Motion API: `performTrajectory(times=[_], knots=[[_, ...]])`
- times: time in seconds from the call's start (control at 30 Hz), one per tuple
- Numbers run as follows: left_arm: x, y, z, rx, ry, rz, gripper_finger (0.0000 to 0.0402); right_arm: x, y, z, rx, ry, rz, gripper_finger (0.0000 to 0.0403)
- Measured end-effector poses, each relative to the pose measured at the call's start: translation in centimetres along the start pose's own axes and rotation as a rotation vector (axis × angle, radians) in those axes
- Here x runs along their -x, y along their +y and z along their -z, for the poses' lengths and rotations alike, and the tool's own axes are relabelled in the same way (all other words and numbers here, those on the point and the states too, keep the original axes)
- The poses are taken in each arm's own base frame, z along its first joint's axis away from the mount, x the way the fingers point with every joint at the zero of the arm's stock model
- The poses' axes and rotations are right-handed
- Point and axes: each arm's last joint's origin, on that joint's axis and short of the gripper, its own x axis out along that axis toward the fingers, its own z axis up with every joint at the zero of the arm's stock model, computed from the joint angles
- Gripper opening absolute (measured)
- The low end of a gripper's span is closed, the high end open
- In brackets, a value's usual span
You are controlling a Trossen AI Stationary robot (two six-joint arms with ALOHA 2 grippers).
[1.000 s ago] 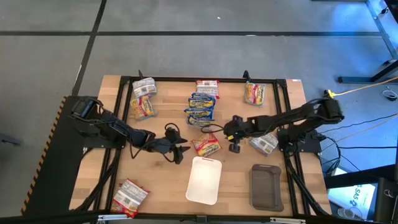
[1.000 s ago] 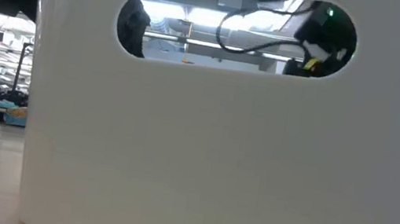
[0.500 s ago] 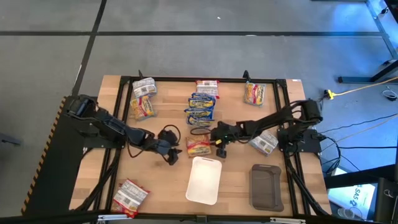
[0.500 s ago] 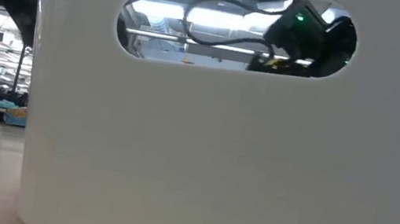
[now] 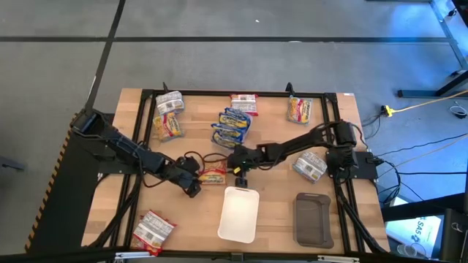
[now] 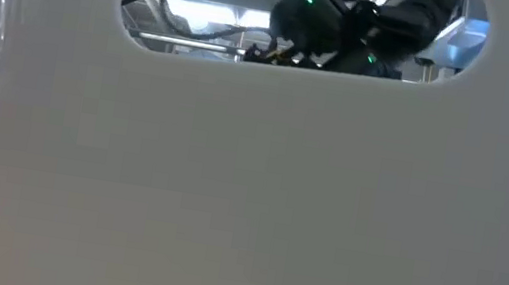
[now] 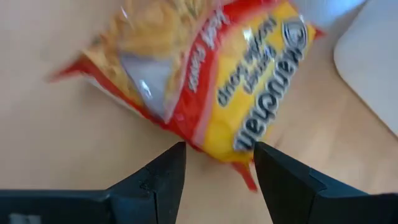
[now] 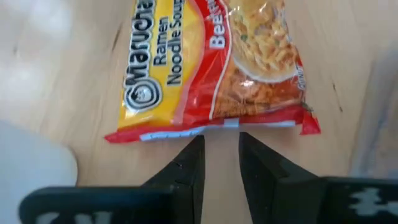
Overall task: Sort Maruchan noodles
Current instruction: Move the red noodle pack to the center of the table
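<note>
Both arms and the red packet [image 5: 213,176] have slid toward 9 o'clock, to 11 o'clock of the white tray [image 5: 239,213]. Left gripper [image 5: 194,186], jaws apart, and right gripper [image 5: 237,178], jaws narrowly apart, flank the packet.

The table [image 5: 278,212] is light wood, smooth, with a faint grain. The red-orange noodle packet [image 8: 214,68] is shiny, crinkly plastic. The white tray [image 5: 240,213] looks like smooth plastic with a soft shine. The dark grey tray [image 5: 314,219] looks matt. The left gripper's fingers [image 7: 165,180] are dull black plastic.
</note>
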Motion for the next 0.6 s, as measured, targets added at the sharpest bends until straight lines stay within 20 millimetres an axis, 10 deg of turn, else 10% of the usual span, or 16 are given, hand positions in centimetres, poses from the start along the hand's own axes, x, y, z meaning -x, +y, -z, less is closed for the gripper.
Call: performTrajectory(times=[0.33, 0.6], knots=[[2.5, -2.7, 1.3, 0.116, -0.044, 0.188, 0.0184, 3.0, 0.7, -4.5, 0.053, 0.049, 0.033, 0.0076], [-0.4, -3.6, 3.1, 0.116, -0.082, 0.154, 0.0184, -0.1, -0.4, -5.3, 0.055, -0.063, 0.117, 0.0076]])
